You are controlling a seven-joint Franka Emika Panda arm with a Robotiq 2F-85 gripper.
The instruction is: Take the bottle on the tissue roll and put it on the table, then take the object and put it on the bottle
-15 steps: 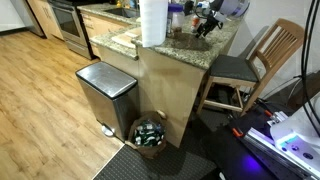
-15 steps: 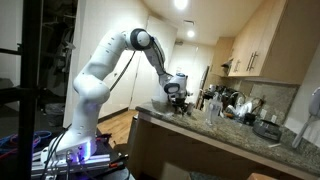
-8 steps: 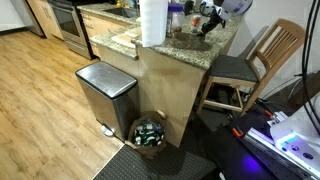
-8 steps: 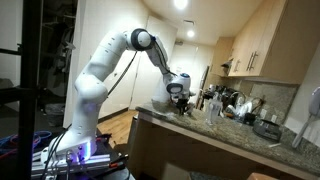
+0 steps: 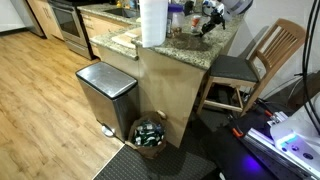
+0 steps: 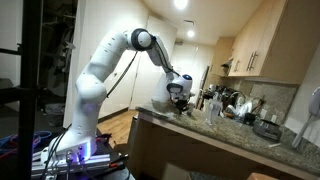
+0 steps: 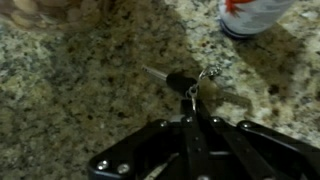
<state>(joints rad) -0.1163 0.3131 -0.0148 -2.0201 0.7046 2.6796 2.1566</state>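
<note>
The tissue roll [image 5: 152,22] stands tall and white on the granite table [image 5: 185,45]. To its right stands the bottle [image 5: 176,18], upright on the table; the wrist view shows its white base with a red label [image 7: 252,12] at the top right. A small dark object with a metal ring [image 7: 182,80], like a key, lies on the granite. My gripper [image 7: 192,98] is low over the table, fingers pressed together on the object's ring end. Both exterior views show the gripper [image 5: 205,22] [image 6: 179,98] down at the tabletop, beside the bottle.
A steel pedal bin [image 5: 107,95] and a basket of bottles [image 5: 150,133] stand on the floor before the table. A wooden chair [image 5: 262,58] is at its end. Several jars and utensils [image 6: 235,105] crowd the table's far part.
The fingers have closed from wide apart to fully together around the small object. The arm has barely shifted.
</note>
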